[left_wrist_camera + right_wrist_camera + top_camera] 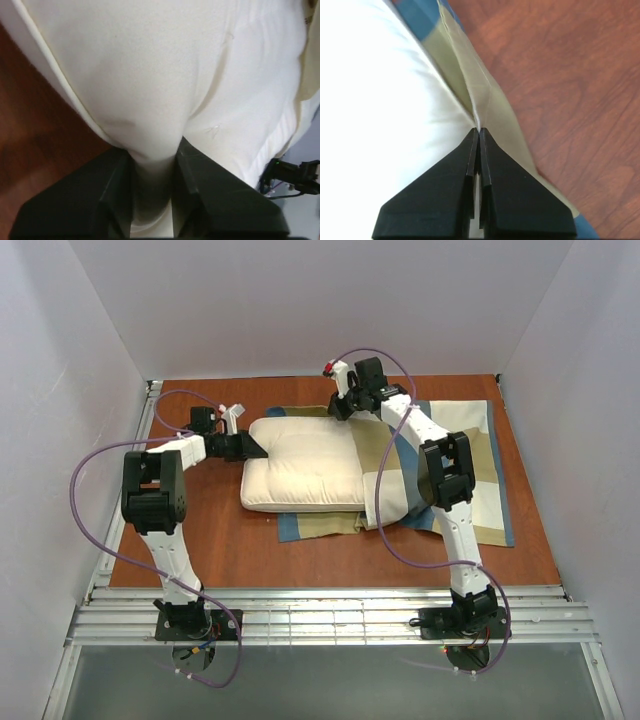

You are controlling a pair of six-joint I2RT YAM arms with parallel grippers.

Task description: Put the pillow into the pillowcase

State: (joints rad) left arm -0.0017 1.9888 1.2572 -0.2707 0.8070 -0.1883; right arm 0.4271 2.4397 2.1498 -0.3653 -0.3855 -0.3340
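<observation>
left fingers (251,447): pinching pillow (300,465) left edge | right fingers (476,144): closed on pillowcase (482,452) hem, touching pillow

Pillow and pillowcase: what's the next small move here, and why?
Likely raise the right gripper slightly, lifting the pillowcase edge it is shut on, right beside the pillow. The left gripper pinches the pillow's other end, so a lifted edge would give it a gap to push into.
</observation>
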